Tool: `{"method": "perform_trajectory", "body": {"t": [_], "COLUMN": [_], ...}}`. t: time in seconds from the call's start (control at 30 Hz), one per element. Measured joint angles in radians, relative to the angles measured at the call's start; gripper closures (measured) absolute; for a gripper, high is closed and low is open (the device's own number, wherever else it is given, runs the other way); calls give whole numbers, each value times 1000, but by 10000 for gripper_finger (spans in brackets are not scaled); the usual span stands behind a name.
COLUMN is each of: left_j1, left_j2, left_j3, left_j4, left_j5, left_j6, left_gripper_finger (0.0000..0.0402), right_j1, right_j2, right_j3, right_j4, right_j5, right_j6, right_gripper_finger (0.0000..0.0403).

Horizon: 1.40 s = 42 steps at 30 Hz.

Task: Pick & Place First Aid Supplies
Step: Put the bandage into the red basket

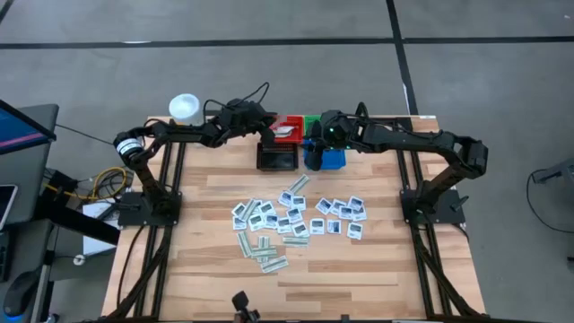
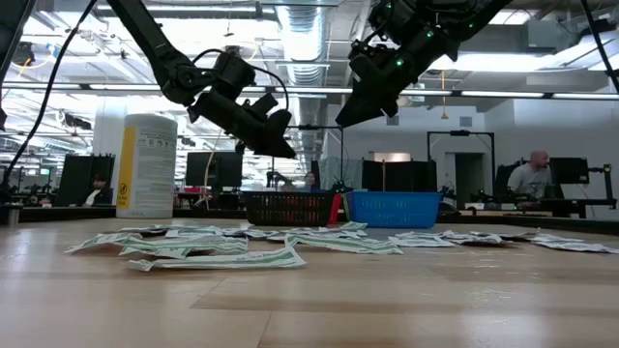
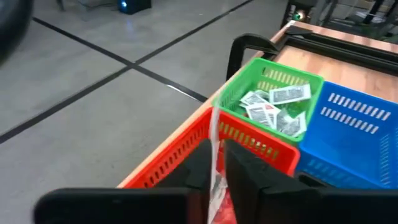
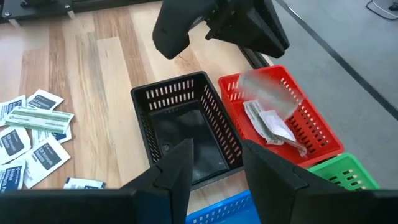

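Note:
Many first aid supplies (image 1: 291, 220), white square packets and pale green strips, lie flat on the wooden table's middle. My left gripper (image 3: 217, 168) hangs over the red bin (image 4: 311, 124), open by a narrow gap. One thin packet (image 4: 270, 93) shows blurred just under its fingertips, edge-on in the left wrist view (image 3: 214, 134). Other packets lie in the red bin (image 4: 270, 127) and the green bin (image 3: 273, 106). My right gripper (image 4: 217, 168) hangs open and empty near the black bin (image 4: 180, 124) and blue bin (image 1: 332, 160). My left gripper points slantwise down over the red bin with the thin packet (image 3: 214, 134) in line with the gap between its fingers. The gap is wider than the packet. Whether a finger touches the packet, I cannot tell.
The four small bins stand together at the table's far edge (image 1: 296, 144). A white tub with a yellow label (image 1: 185, 108) stands at the far left corner. Bare wood lies near the front edge (image 1: 296, 296). People sit in the room beyond (image 2: 530, 174).

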Motion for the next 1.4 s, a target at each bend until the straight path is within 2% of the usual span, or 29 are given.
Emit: {"method": "perform_trajectory", "body": {"t": [0.27,0.43,0.63,0.87,1.07,1.4], "left_j1": [-1,-11,-73,-188,-321,-589], "left_j2": [0,-5,-61,-184,-294,-440], "left_j3": [0,0,0,0,-19,-173], "left_j4": [4,-13,-200,-452,-489,-461], "left_j5": [3,10,100,101,89,-89], "left_j6": [-54,-138,-169,-168,-195,-446], "left_gripper_finger": [276,255,259,271,280,287], "right_j1": [0,8,57,156,257,470], "right_j2": [0,0,1,1,1,24], "right_j3": [0,0,-1,-60,-118,-192], "right_j4": [2,-4,-50,-49,-50,127], "right_j5": [0,0,0,0,0,1], "right_j6": [1,2,-55,-69,-18,197], "right_gripper_finger": [269,269,272,282,284,284]}}
